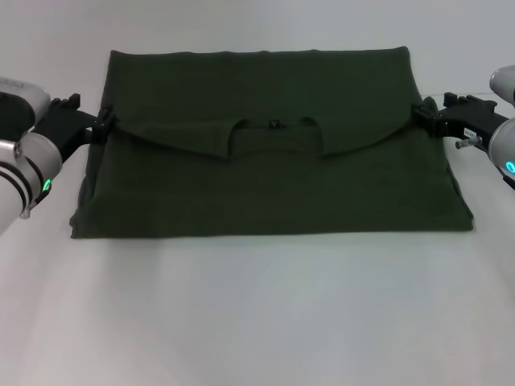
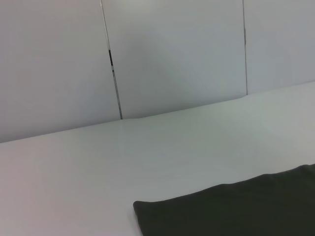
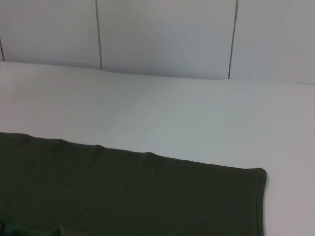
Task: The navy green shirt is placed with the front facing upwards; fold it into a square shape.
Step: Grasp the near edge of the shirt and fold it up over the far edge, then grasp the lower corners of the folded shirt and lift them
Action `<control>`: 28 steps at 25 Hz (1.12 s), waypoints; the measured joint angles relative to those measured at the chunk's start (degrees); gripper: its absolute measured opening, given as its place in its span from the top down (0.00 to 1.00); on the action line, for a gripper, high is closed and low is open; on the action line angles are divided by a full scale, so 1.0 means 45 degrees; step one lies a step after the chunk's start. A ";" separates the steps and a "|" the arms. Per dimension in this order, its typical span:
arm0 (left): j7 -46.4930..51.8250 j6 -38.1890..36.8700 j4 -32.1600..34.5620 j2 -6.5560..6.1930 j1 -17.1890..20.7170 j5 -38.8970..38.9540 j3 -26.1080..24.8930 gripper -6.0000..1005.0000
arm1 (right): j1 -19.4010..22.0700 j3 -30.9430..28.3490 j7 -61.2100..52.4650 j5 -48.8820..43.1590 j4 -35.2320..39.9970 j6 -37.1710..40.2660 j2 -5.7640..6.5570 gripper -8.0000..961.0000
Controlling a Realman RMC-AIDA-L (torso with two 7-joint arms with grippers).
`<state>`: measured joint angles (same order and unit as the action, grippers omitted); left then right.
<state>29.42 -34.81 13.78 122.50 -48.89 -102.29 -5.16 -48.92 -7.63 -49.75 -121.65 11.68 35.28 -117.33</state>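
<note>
On the left, the left gripper point(image 1: 103, 127) sits at the left edge of the navy green shirt point(image 1: 265, 173), its jaws opening at the fabric where the folded-over layer meets the side. The shirt lies flat in the middle of the white table point(image 1: 257, 314), partly folded: the collar end is doubled over the body, so the curved neckline and a small label point(image 1: 273, 124) sit across the middle of the cloth, with the straight far edge behind and the wider near edge in front. On the right, the right gripper point(image 1: 420, 112) mirrors the other, its jaws opening at the shirt's right edge at the same fold line. The left wrist view shows only a dark corner of the shirt point(image 2: 236, 209) on the table, with a paneled wall point(image 2: 172, 54) beyond. The right wrist view shows a longer stretch of the shirt point(image 3: 128, 194) with a stitched hem at its corner, and the same wall behind; neither shows its own jaws.
</note>
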 joint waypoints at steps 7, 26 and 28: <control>-0.0100 -0.0037 -0.0065 0.0060 0.0071 0.0448 -0.0076 0.37 | 0.0042 -0.0011 -0.0016 0.0543 0.0020 -0.0420 0.0000 0.33; 0.8704 -0.5275 0.3447 0.0279 0.3592 0.1257 0.5612 0.11 | 0.3667 0.3130 -0.4375 0.1435 0.3521 0.8281 -0.0410 0.27; 0.9591 -0.6008 0.4168 0.0264 0.4137 0.0824 0.6232 0.12 | 0.4036 0.3374 -0.4236 0.1419 0.3746 0.8869 -0.0385 0.27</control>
<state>72.58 -61.84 32.53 123.68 -30.28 -98.58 22.89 -30.75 7.55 -68.81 -115.26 28.53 75.19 -119.06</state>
